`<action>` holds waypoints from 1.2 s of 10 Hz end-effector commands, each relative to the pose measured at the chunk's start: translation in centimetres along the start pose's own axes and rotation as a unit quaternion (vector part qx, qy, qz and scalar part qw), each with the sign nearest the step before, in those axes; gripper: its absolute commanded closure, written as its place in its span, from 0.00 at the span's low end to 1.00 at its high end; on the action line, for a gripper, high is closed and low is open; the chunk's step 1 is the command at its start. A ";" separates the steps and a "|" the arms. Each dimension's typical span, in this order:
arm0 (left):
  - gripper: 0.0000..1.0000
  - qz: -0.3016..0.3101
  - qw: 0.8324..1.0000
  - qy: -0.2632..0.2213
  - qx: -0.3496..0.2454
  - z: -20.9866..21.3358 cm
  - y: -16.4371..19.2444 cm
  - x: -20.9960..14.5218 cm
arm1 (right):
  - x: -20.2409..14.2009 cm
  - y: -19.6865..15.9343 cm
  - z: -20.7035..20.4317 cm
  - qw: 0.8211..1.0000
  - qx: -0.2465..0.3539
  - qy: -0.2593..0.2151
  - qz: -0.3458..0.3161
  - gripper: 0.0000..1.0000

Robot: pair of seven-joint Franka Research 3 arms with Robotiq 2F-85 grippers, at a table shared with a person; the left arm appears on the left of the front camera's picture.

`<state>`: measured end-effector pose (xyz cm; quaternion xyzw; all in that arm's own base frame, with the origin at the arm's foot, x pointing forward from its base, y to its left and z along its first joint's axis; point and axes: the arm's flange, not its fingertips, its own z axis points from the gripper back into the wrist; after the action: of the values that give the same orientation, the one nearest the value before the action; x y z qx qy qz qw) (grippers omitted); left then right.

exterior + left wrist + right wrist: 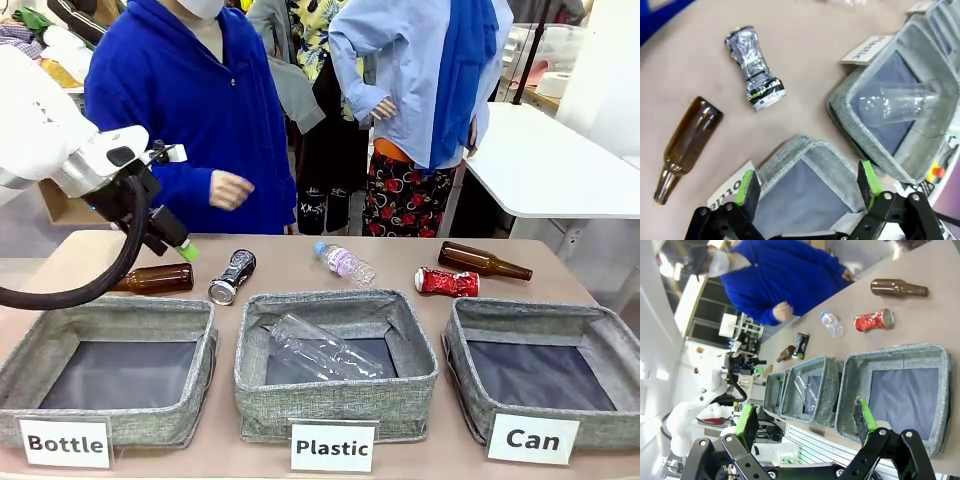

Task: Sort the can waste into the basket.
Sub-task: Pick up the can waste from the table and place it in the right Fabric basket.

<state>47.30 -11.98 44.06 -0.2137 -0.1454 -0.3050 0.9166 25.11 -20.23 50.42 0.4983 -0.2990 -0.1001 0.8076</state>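
Tool of left arm [175, 240] parted, angled down, far from Can basket [465, 360]; right tool [807, 422] parted, facing that basket.

Three bins in a row in front of me, Bottle bin [150, 425] left, Plastic bin [260, 405] middle with a bottle [320, 350] in it, Can bin [462, 365] right, left can [232, 276] and right can [447, 283] lying behind them.

A black cable [128, 240] off the left arm [40, 130] is crossing a brown bottle [160, 278], hiding its neck. The frame's right edge is cutting off the Can basket [530, 312]. Seen from the left wrist, a finger [749, 187] of the left gripper [808, 172] is covering part of the Bottle label [726, 194]; print on the dark can [754, 67] is blurring beyond reading.
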 end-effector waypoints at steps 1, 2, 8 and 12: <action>0.00 0.000 1.000 -0.001 0.000 0.3 0.0 -0.1 | 0.3 0.0 0.0 1.000 0.012 -0.009 0.013 0.00; 0.00 -0.053 0.995 0.005 -0.087 5.6 0.8 -3.3 | 0.3 0.0 0.0 1.000 0.012 -0.009 0.013 0.00; 0.00 -0.033 0.941 -0.230 -0.246 22.0 9.1 -26.2 | 0.3 0.0 0.0 1.000 0.012 -0.009 0.013 0.00; 0.00 0.010 0.904 -0.312 -0.293 21.3 12.3 -31.7 | 0.3 0.0 0.0 1.000 0.012 -0.009 0.013 0.00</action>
<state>27.25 23.07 45.31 -0.5491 -0.3166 -0.2279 0.7392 25.07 -20.27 50.40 0.4984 -0.2988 -0.1005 0.8076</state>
